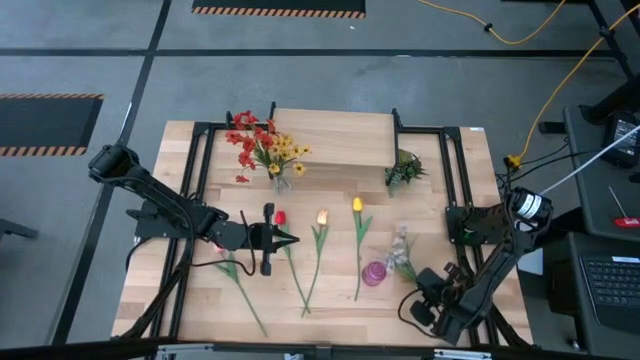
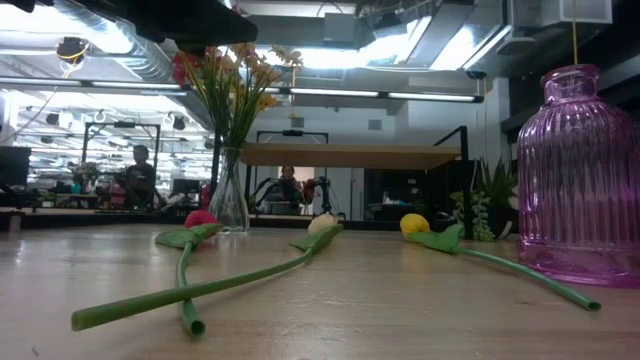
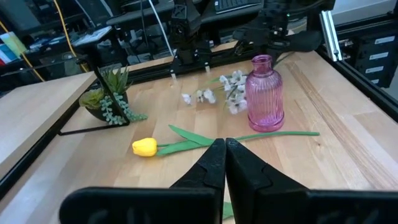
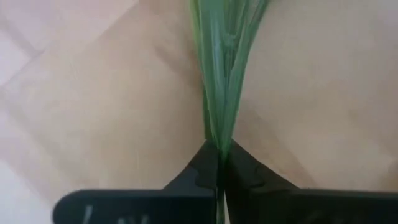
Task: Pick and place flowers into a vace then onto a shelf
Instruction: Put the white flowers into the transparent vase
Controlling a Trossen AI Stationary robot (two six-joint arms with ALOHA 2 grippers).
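A white flower spray [image 1: 401, 247] lies on the table beside the pink glass vase [image 1: 373, 272]. My right gripper [image 1: 424, 288] is shut on its green stems near the front right. Pink [image 1: 216, 246], red [image 1: 280, 216], orange [image 1: 322, 216] and yellow [image 1: 357, 204] tulips lie flat on the table. My left gripper [image 1: 285, 238] hovers shut and holding nothing above the table, its fingertips between the red and orange tulips. A clear vase of red and yellow sprays [image 1: 270, 150] stands before the shelf [image 1: 335, 138]. My right gripper pinches the white spray's bundle of green stems [image 4: 217, 127] between its two fingers. The fingers come from above, pointing steeply down, and the stems run on past the fingertips just over the wood. The flower end [image 1: 400, 243] lies on the table.
A small green potted plant [image 1: 405, 170] stands right of the shelf. Black frame rails [image 1: 197, 170] run along the table's left and right sides. Cables and a laptop lie off the right edge. People show in the room beyond the table [image 2: 140, 170].
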